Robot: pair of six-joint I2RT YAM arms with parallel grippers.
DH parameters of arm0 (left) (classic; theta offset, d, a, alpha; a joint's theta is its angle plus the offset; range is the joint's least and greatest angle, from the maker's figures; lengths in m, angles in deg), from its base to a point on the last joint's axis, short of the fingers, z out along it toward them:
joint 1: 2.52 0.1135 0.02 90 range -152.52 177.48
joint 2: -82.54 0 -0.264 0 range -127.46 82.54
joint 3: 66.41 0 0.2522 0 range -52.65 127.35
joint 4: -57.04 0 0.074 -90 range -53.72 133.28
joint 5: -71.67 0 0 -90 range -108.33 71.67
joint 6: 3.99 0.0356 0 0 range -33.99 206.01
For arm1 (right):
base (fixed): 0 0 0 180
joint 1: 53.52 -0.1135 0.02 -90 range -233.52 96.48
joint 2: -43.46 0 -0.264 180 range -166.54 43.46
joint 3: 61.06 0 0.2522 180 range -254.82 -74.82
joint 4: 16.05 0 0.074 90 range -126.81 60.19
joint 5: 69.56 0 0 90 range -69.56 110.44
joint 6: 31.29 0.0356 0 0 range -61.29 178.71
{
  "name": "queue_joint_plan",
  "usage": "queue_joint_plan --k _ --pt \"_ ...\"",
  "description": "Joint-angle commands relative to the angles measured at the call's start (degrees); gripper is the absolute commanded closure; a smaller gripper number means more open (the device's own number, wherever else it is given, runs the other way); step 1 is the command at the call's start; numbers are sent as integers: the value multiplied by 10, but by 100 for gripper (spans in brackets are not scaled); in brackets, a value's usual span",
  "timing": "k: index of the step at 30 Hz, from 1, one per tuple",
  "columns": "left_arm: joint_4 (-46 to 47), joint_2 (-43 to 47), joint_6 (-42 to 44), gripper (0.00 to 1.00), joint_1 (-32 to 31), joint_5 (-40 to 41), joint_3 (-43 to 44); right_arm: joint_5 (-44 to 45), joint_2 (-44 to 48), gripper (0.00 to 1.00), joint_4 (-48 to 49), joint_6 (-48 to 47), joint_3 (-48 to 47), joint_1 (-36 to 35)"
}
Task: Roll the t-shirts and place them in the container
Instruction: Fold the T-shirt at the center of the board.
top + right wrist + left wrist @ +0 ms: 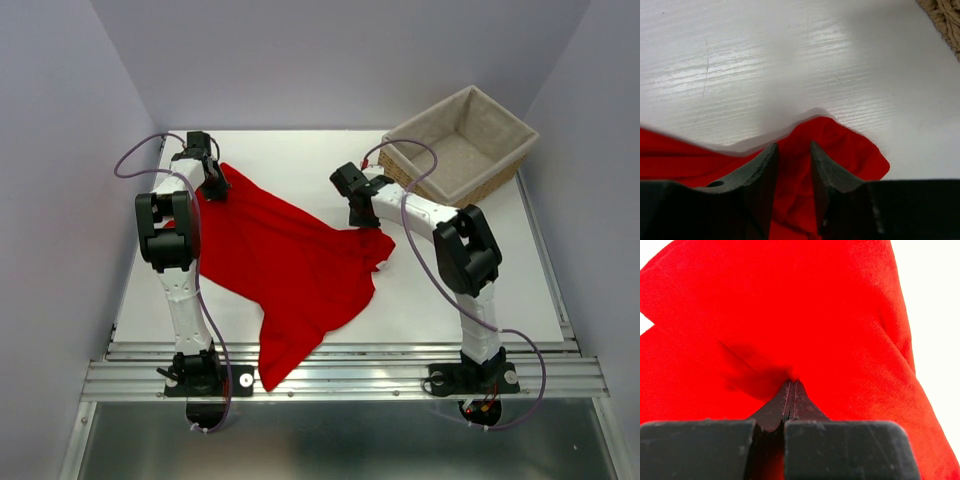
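Stretching far-left to near edge, red t-shirt (285,260), left end effector (792,383) pinching it, right end effector (792,148) parted astride it

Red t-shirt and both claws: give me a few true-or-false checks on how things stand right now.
1. The left claw is shut on the red t-shirt. True.
2. The right claw is clamped tight with nothing in it. False: its jaws stand apart, with red cloth between them.
3. The t-shirt lies inside the wicker basket. False: it lies on the table, apart from the basket.
4. Part of the t-shirt hangs over the table's near edge. True.
5. The t-shirt is already rolled up. False: it is spread out, with only loose folds.
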Motion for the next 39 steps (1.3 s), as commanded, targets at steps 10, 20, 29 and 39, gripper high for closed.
queue_joint_plan --k 10,20,29,39 --pt "3 19 10 100 3 -7 3 0 50 99 13 7 34 37" --pt "4 23 8 100 3 -8 1 -48 92 75 52 4 42 37" --pt "3 25 9 100 3 -7 0 -90 49 47 52 -27 8 37" --pt "2 23 6 100 3 -8 2 -114 30 46 40 -33 21 31"
